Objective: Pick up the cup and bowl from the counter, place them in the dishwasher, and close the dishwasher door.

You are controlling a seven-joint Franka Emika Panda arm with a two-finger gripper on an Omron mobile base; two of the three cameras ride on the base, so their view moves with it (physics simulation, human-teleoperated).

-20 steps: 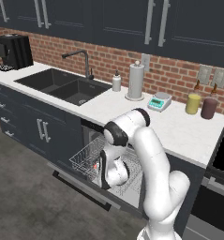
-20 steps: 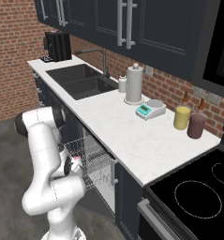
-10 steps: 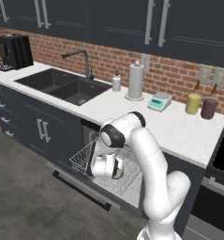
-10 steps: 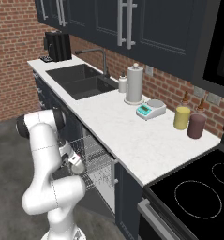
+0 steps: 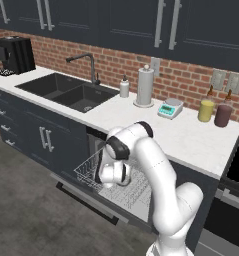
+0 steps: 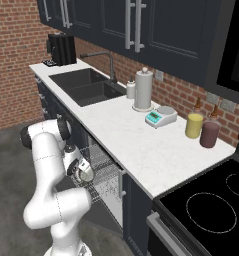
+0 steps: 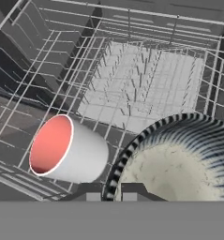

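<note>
Gripper down in dishwasher rack, lower than second ago; I read it clenched on bowl rim. Cup lies tipped in rack, at bowl's 9 o'clock. Surface holds neither. Dishwasher door open; release next.

The cup is white outside with a salmon-red inside; the bowl shows a speckled cream-grey inside ringed by black-and-white ribbed stripes. The rack is silver-grey wire — a pale grid over dark. The counter is white with faint speckle above dark navy cabinets, and the dishwasher door is dark with a black bar handle. Behind runs a red-brown brick wall. The yellow canister stands by a maroon canister — the scale is teal and white, the sink black
</note>
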